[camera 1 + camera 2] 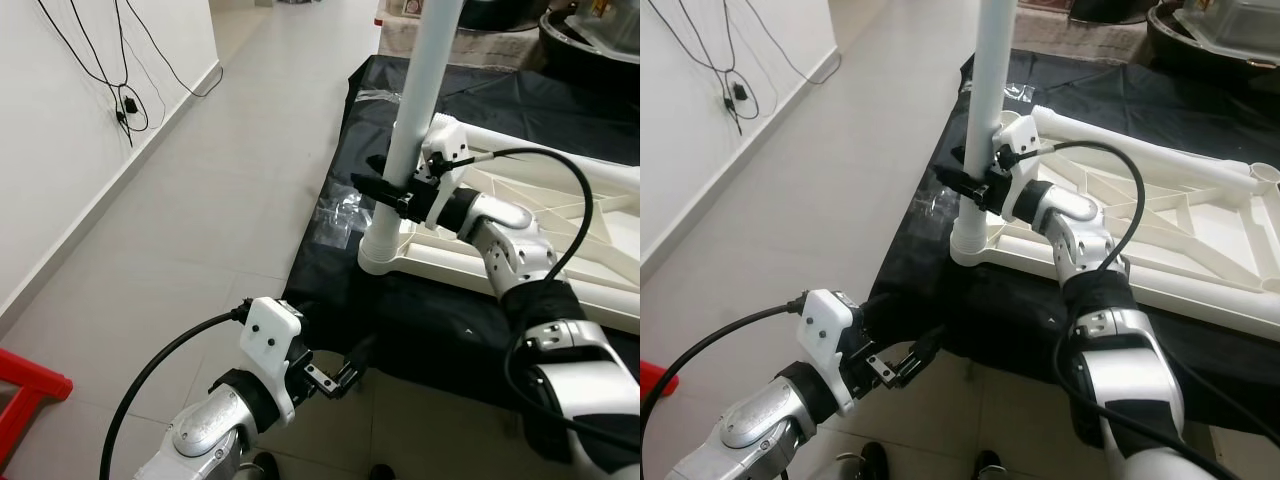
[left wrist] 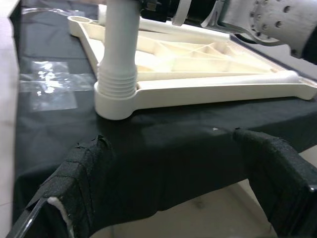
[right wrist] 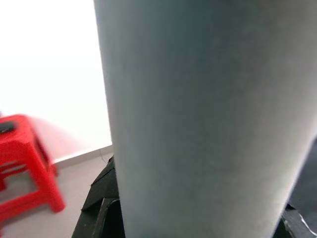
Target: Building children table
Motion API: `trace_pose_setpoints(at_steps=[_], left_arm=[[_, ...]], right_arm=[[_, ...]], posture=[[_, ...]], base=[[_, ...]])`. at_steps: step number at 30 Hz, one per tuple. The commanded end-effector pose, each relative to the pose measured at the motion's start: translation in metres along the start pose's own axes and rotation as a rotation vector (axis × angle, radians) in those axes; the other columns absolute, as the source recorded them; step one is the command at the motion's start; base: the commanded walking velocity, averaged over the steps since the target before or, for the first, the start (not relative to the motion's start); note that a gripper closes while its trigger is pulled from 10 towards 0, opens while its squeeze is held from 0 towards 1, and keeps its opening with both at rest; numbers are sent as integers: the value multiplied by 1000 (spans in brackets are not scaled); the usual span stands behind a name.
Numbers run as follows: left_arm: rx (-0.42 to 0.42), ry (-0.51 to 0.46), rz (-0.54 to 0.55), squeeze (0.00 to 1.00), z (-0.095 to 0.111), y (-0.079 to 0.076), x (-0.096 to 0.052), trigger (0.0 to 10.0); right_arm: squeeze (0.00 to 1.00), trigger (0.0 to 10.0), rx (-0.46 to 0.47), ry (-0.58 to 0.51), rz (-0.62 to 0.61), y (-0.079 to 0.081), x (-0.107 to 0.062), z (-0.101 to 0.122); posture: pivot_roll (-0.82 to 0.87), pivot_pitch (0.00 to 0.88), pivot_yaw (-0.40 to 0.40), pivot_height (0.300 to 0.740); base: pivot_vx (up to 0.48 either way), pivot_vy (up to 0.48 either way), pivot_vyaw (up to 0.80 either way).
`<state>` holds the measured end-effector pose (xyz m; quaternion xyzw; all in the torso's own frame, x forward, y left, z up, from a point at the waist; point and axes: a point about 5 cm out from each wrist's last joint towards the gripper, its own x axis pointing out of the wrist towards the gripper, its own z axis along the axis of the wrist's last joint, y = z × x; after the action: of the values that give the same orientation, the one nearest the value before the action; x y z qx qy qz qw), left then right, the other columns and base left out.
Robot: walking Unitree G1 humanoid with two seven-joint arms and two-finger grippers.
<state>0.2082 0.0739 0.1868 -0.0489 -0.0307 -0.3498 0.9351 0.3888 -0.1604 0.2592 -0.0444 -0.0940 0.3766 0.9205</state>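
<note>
Cables (image 1: 110,70) dangle on the wall; right end effector (image 1: 392,192) pinches the upright table leg (image 1: 420,90), left end effector (image 1: 340,372) spread beside the black-draped desk (image 1: 420,320).

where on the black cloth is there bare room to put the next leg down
Bare cloth lies along the near edge, between the table frame and the left gripper. The corner socket is crowded: the upright leg, the right gripper and plastic wrap.

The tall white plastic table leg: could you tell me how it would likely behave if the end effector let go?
The white plastic table leg probably stays upright, seated in the white table frame's corner socket. It looks stiff and light.
</note>
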Motion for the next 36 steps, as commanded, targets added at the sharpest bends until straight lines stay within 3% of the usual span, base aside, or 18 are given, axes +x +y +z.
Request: trace_pose_setpoints(at_steps=[1,4,7,12,13,15,17,18,20,24,27,28,30,33,36], left_arm=[[-4,21,0,0,-5,1,0,10000],[-3,21,1,0,-5,1,0,10000],[-1,19,3,0,-5,2,1,10000],[1,19,3,0,-5,2,1,10000],[3,19,4,0,-5,2,0,10000],[3,19,4,0,-5,2,0,10000],[4,19,5,0,-5,3,1,10000],[4,19,5,0,-5,3,1,10000],[6,17,4,0,-5,4,1,10000],[8,16,5,0,-5,4,1,10000],[11,15,8,0,-5,5,1,10000],[11,15,8,0,-5,5,1,10000],[12,14,9,0,-5,5,1,10000],[13,14,9,0,-5,6,1,10000],[15,15,9,0,-5,6,1,10000]], right_arm=[[0,10000,48,83,-55,5,-1,-26],[0,10000,65,82,-117,3,0,-28],[0,10000,68,105,-276,-3,3,-31],[0,10000,69,123,-359,-7,3,-33],[0,10000,86,133,-480,-12,2,-35],[0,10000,86,133,-480,-12,2,-35],[0,10000,86,145,-696,-17,2,-35],[0,10000,86,145,-696,-17,2,-35],[0,10000,25,153,-847,-17,5,-31],[0,10000,4,160,-902,-17,5,-29],[0,10000,-7,151,-1113,-19,2,-24],[0,10000,-7,151,-1113,-19,2,-24],[0,10000,-44,151,-1281,-16,-2,-21],[0,10000,-63,151,-1338,-14,-3,-20],[0,10000,-45,216,-1593,-6,-10,-22]], posture=[[115,244,-29,740],[115,244,-28,740],[117,247,-27,740],[116,244,-29,740],[117,246,-31,740],[117,246,-31,740],[118,247,-28,740],[118,247,-28,740],[117,245,-31,740],[118,244,-31,740],[116,243,-32,740],[116,243,-32,740],[117,244,-33,740],[117,244,-33,740],[123,233,-32,740]], base=[[0,0,0],[0,0,0],[0,0,0],[0,0,0],[0,0,0],[0,0,0],[0,0,0],[0,0,0],[0,0,0],[0,0,0],[0,0,0],[0,0,0],[0,0,0],[0,0,0],[0,0,0]])
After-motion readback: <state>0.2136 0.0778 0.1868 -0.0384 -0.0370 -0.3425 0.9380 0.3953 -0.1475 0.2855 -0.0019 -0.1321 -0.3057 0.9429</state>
